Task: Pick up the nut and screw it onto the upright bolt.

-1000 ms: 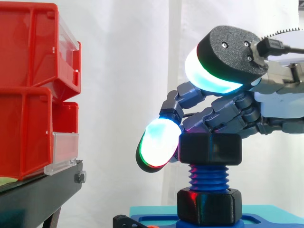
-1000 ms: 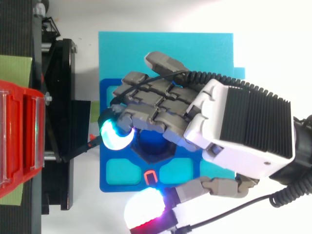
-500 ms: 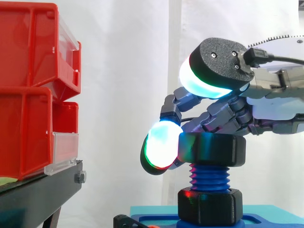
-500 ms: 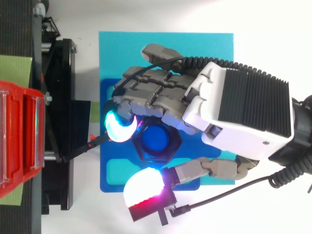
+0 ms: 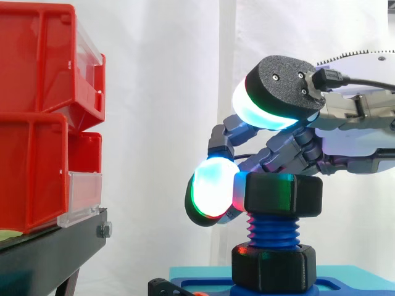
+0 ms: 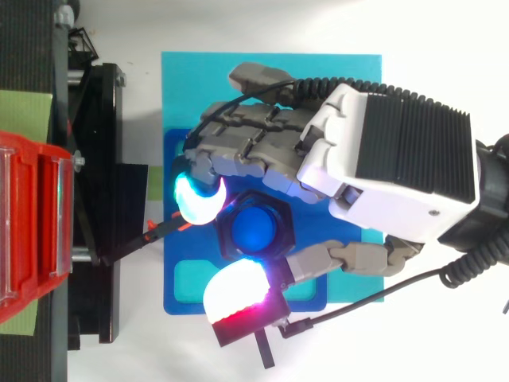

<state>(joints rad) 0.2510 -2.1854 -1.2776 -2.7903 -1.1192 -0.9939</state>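
The black nut (image 5: 282, 194) sits atop the upright blue bolt (image 5: 272, 232). The side view shows bare threads beneath it, and the top view shows the bolt's end through its hole. The robot hand (image 6: 398, 171) curls round the nut, with one glowing fingertip (image 6: 197, 200) against its edge. Open room separates it from the red bins (image 5: 37, 117) to the left.

Close level side; overhead; shared nut (image 5: 282, 194)
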